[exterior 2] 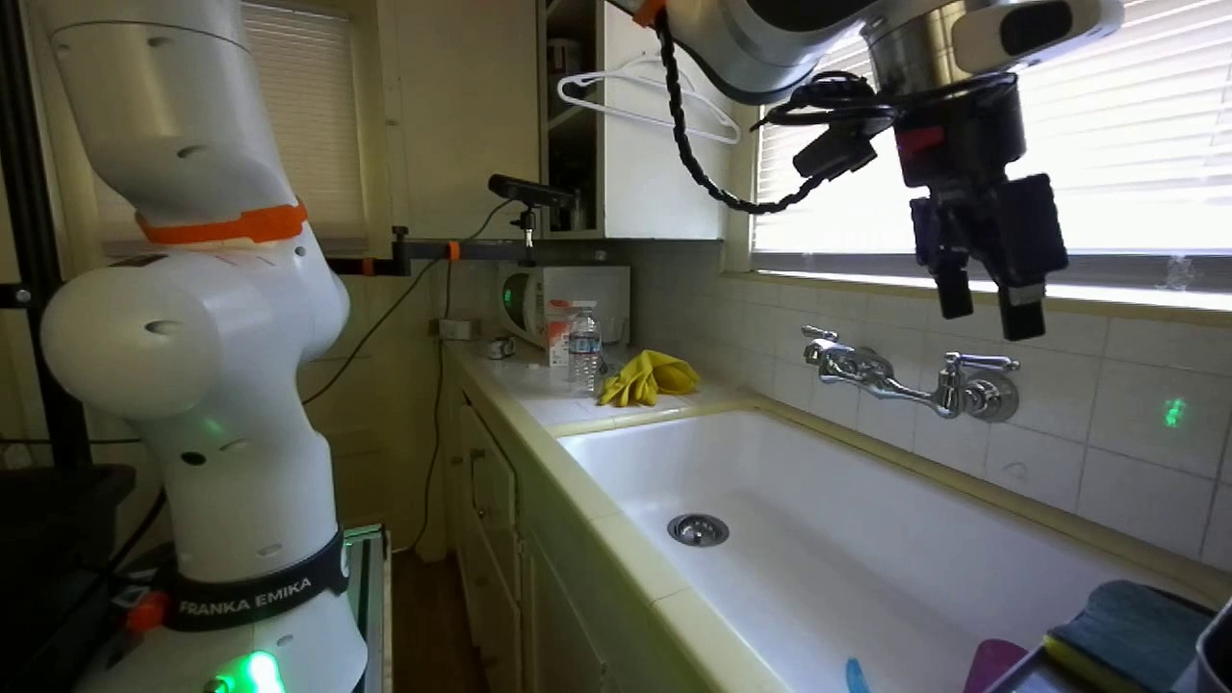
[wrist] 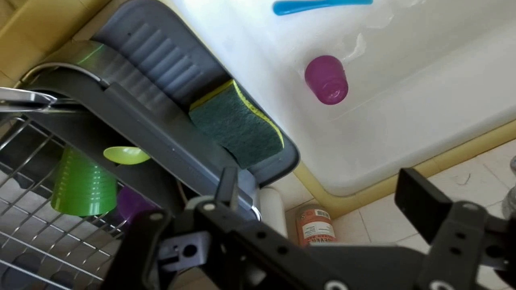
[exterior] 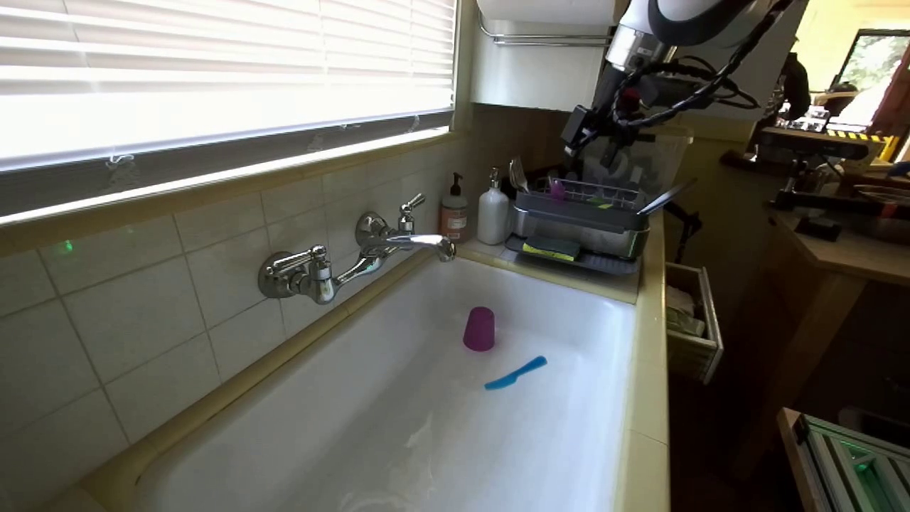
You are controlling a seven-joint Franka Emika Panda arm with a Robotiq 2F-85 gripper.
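Observation:
My gripper (wrist: pixel 322 193) stands open with nothing between its fingers. In an exterior view the gripper (exterior: pixel 591 151) hangs above the dish rack (exterior: pixel 579 219), touching nothing. That rack holds a green cup (wrist: pixel 84 187), a yellow-green spoon (wrist: pixel 126 155), a purple item (wrist: pixel 132 204) partly hidden by the gripper, and metal cutlery (wrist: pixel 28 100). On its grey tray lies a green and yellow sponge (wrist: pixel 242 125). Down in the white sink, a purple cup (exterior: pixel 479 330) rests bottom up near a blue plastic knife (exterior: pixel 516 373). Both also show in the wrist view.
Soap bottles, one orange-labelled (exterior: pixel 453 217) and one white (exterior: pixel 493 215), stand beside the rack. A chrome faucet (exterior: pixel 370 256) juts from the tiled wall over the sink. An open drawer (exterior: pixel 693 323) sticks out below the counter. Yellow gloves (exterior 2: pixel 652 377) and a water bottle (exterior 2: pixel 584 348) lie beyond the drain end.

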